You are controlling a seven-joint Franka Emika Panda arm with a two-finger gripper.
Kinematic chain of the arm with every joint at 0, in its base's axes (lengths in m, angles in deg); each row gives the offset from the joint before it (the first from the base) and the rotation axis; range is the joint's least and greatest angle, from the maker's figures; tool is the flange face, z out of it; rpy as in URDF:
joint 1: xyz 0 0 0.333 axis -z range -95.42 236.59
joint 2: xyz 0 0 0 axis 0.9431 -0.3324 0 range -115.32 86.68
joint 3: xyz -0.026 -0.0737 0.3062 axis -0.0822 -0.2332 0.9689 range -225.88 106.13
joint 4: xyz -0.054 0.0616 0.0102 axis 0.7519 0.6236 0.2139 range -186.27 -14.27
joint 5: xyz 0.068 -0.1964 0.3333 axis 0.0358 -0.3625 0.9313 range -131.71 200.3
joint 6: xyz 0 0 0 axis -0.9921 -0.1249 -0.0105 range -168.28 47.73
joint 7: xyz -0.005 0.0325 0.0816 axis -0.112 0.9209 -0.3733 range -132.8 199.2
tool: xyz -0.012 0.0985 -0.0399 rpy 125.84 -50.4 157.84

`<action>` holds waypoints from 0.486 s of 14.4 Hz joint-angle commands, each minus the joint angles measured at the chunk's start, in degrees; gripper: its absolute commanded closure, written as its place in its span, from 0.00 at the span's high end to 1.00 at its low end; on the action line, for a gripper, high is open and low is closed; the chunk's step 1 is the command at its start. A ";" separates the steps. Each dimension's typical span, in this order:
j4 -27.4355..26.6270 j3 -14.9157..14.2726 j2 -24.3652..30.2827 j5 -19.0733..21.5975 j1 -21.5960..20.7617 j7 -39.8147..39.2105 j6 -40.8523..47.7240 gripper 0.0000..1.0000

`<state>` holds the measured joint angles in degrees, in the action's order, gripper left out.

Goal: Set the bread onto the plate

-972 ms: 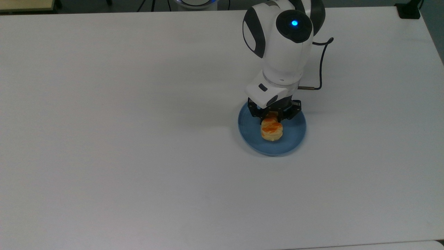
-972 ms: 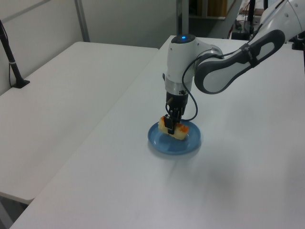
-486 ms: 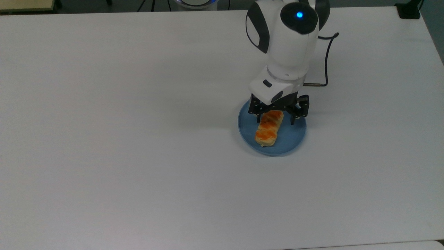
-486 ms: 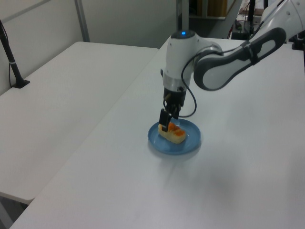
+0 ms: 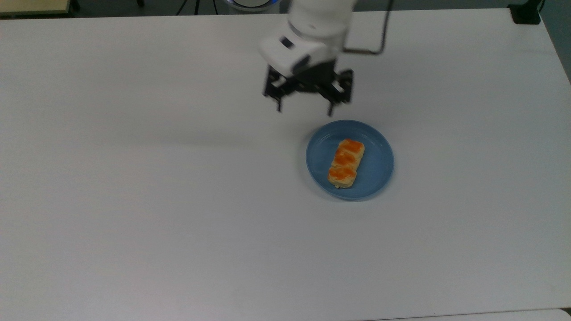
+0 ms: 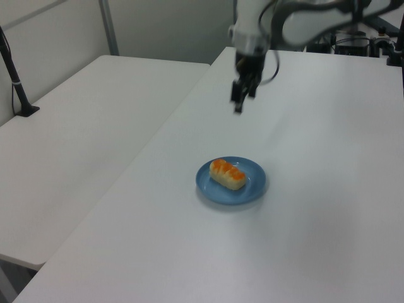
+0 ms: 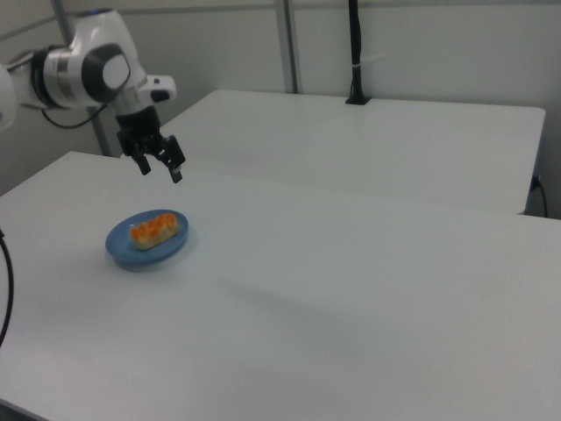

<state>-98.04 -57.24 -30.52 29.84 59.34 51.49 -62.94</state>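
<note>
Item one, the bread [image 5: 346,162]: a pale oblong bun with orange-brown glazed lumps along its top, lay flat inside the plate [image 5: 379,147], resting on the plate's floor and within its low rim, lengthwise on a slight diagonal in the top view, with nothing gripping it. Item two, the plate: round, shallow, blue and plain, sat on the white surface [image 5: 156,200], towards the top view's right of centre. Status of the task, as judged from this arrangement: the placing appeared done, the bun being wholly on the plate; nothing looked left to do beyond the arm clearing off. Item three, the claw [image 5: 306,109]: hung in the air above the bare surface, apart from the plate and towards the top view's upper left of it; in the left view it [image 6: 242,104] stood well above and behind the plate, and in the right view it [image 7: 160,169] hung above and just behind the plate. Its two black fingers [image 5: 279,106] were spread wide, released, with empty air between them; they held nothing and touched nothing.
</note>
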 commanded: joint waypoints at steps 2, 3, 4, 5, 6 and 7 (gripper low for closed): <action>-2.93 -0.17 11.18 -0.20 6.48 -13.86 15.67 1.00; -3.02 -0.17 12.94 -0.20 8.06 -17.72 18.40 1.00; -3.02 -0.17 14.61 -0.20 9.47 -20.02 20.69 1.00; -3.11 -0.17 15.93 -0.03 10.96 -21.09 21.76 1.00; -3.28 -0.17 16.64 0.41 12.37 -21.10 21.86 1.00; -3.29 -0.08 16.65 0.59 12.82 -21.10 21.86 1.00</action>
<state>-98.37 -57.48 -17.16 29.84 69.78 32.90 -41.70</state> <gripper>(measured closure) 0.000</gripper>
